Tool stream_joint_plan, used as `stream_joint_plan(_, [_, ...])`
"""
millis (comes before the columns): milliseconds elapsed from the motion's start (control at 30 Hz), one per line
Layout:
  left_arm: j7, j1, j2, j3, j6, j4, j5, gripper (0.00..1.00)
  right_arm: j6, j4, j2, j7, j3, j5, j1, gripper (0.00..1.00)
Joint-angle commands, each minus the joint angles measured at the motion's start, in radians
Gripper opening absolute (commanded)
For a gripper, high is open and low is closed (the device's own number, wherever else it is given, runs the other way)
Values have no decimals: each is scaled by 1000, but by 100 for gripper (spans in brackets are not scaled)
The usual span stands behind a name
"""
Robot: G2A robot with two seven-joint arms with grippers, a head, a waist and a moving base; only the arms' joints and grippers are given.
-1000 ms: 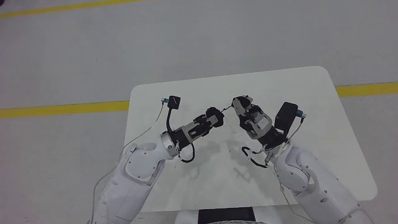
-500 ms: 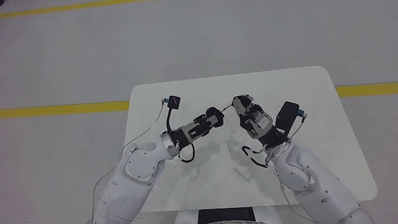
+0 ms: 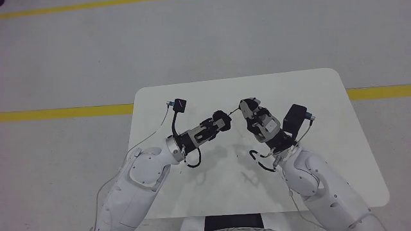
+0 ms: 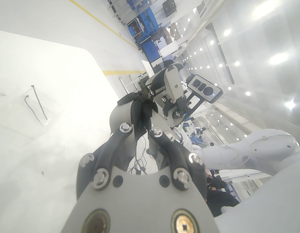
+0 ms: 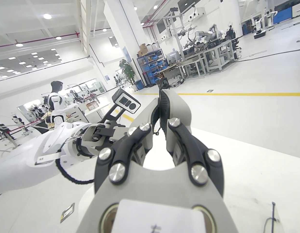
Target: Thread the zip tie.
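Observation:
A thin black zip tie (image 3: 232, 111) spans the short gap between my two grippers, above the middle of the white table (image 3: 321, 96). My left gripper (image 3: 223, 119) is shut on one end of it; its black fingers (image 4: 125, 137) converge in the left wrist view. My right gripper (image 3: 244, 108) faces it from the other side and is shut on the other end. In the right wrist view the zip tie's small black end (image 5: 163, 84) sticks out past the closed pads (image 5: 162, 107). The two grippers' tips almost touch.
Two spare black zip ties (image 4: 36, 106) lie on a clear plastic sheet (image 4: 16, 122) on the table beside the right arm; one spare zip tie (image 5: 272, 213) also shows in the right wrist view. A yellow floor line (image 3: 64, 112) runs behind the table.

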State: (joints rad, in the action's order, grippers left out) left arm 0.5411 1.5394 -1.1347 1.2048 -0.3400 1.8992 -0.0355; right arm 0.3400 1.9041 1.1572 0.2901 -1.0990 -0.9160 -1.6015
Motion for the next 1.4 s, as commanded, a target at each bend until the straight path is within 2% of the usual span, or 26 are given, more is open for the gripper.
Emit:
stream_joint_plan(0, [0, 0, 0, 0, 0, 0, 0, 0, 0, 0, 0, -1, 0, 0, 0, 0])
stream_joint_plan(1367, [0, 0, 0, 0, 0, 0, 0, 0, 0, 16, -4, 7, -3, 1, -9, 0])
